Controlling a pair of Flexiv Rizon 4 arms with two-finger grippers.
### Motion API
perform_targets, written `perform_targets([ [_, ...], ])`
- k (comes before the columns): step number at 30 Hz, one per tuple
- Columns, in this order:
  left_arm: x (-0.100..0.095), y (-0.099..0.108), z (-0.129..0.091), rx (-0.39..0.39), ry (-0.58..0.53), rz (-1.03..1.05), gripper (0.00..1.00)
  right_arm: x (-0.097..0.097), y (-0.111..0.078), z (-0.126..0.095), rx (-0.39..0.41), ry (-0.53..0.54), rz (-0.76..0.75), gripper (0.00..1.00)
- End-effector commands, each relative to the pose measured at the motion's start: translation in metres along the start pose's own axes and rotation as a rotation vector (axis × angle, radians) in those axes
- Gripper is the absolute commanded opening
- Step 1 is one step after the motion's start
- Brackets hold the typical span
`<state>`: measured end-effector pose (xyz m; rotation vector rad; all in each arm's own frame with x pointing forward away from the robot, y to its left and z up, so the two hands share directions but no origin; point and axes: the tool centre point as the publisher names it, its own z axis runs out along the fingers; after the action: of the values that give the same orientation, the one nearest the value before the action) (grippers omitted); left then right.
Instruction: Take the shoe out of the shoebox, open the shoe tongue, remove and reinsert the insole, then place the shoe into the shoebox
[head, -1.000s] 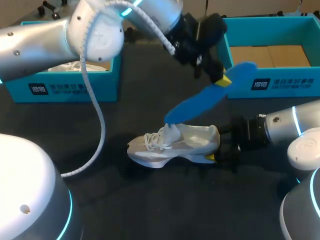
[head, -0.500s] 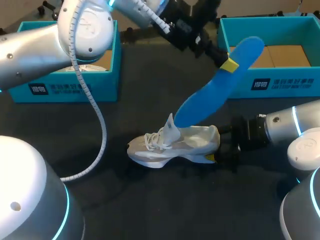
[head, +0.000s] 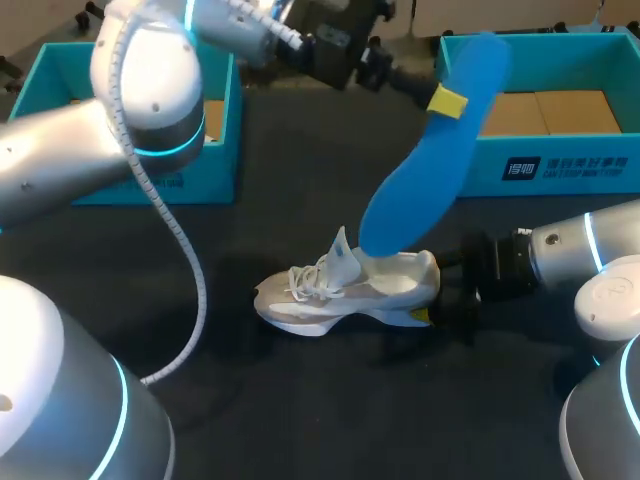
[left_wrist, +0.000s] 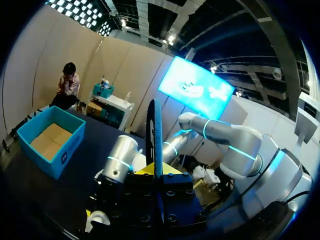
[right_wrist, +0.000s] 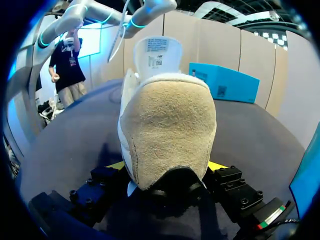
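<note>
Blue flat insole was noted raised over the black worktop, steeply tilted. Its upper end was clamped by the left end effector, which was reached in from the left past the middle. In the left wrist view the insole was seen edge-on, pinched between the two fingers.

Its lower end was placed at the opening of the cream low-top shoe, just behind the upright shoe tongue. Whether it touched inside could not be told.

The shoe was found standing on its sole on the worktop, toe towards the left arm's side, heel towards the right arm. Its heel was gripped from two sides by the right end effector; a yellow tip was seen against each flank of the suede heel in the right wrist view.

A teal open shoebox with a cardboard floor was recorded at the rear right, well apart from the shoe. A second teal shoebox was recorded at the rear left, partly covered by the left arm.
</note>
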<state>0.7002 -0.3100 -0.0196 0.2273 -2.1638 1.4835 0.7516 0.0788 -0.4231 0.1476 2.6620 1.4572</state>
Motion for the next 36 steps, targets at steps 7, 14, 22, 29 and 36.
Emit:
perform_targets([
  [7,0.011,0.015,-0.023,0.213,0.046,-0.024,0.00,0.000,-0.001,0.002,0.002,-0.003,0.000,0.00],
  [14,0.011,0.015,-0.023,0.213,0.046,-0.024,0.00,0.000,-0.001,0.002,0.002,-0.003,0.000,0.00],
  [22,0.011,0.015,-0.023,0.213,0.046,-0.024,0.00,0.000,-0.001,0.002,0.002,-0.003,0.000,0.00],
  [29,0.008,0.014,-0.033,0.206,0.004,-0.051,0.00,0.000,-0.001,0.002,0.002,-0.003,0.000,0.00],
  [36,0.024,-0.008,-0.046,0.229,0.003,-0.111,0.00,0.000,-0.001,0.002,0.002,-0.003,0.000,0.00],
])
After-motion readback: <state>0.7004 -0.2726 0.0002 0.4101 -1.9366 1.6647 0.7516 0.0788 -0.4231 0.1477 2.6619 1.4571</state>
